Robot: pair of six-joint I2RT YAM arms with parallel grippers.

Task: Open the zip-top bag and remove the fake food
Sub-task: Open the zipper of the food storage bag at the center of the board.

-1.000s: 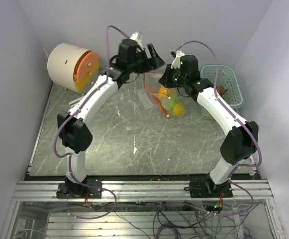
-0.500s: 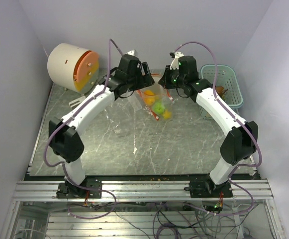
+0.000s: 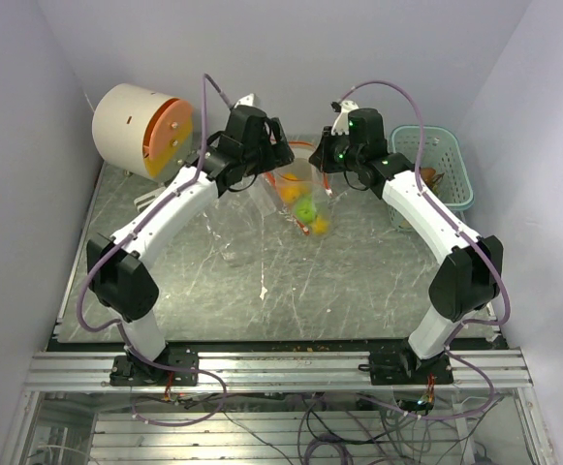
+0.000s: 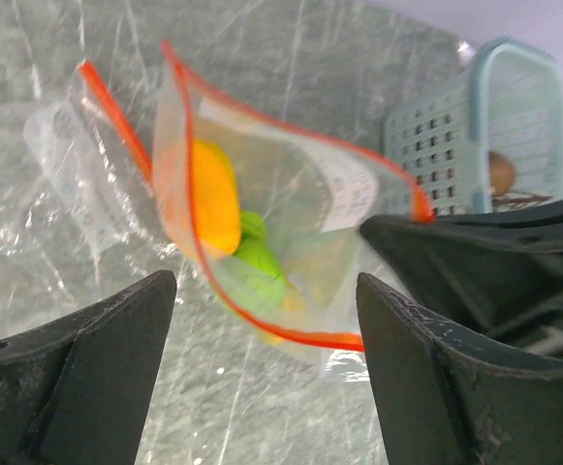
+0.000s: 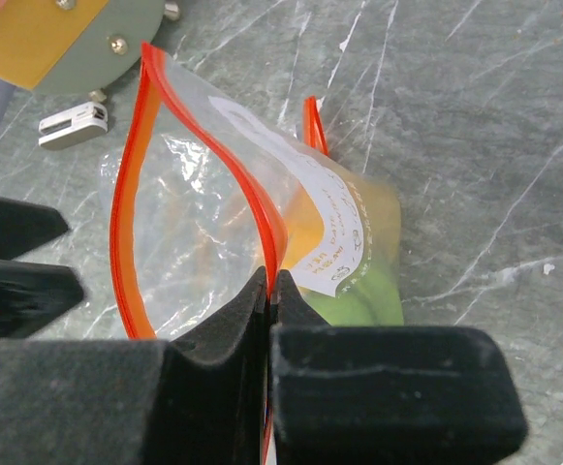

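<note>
We see the zip-top bag [image 5: 194, 194] hanging from the right claw [image 5: 269, 291]. Its two fingers are pressed together on one lip of the red-orange zip strip, and the bag falls away beyond their tips. The mouth gapes in a wide loop. Low inside sits the fake food [image 4: 218, 199]: an orange piece with a green one just under it and a yellow one below that.

The left claw [image 4: 262, 291] is spread wide and grips nothing, with the open mouth between and just beyond its fingers.

We judge the film thin, soft, crinkly and slippery. It looks light, and the toys weigh it down. The zip strip looks the stiffest part, so the free lip opposite the right claw's pinch seems the best hold. The toys look smooth and likely to roll.

Glare and folds may hide further pieces. We cannot tell whether the bag's bottom rests on the table [image 3: 213, 281]. Crumpled clear film [image 4: 68, 174] with an orange edge lies beyond the left claw's left finger, and we cannot tell whether it belongs to the bag. Past the right finger stands a basket [image 4: 514, 116] holding a brown lump [image 4: 499, 172], half hidden.
</note>
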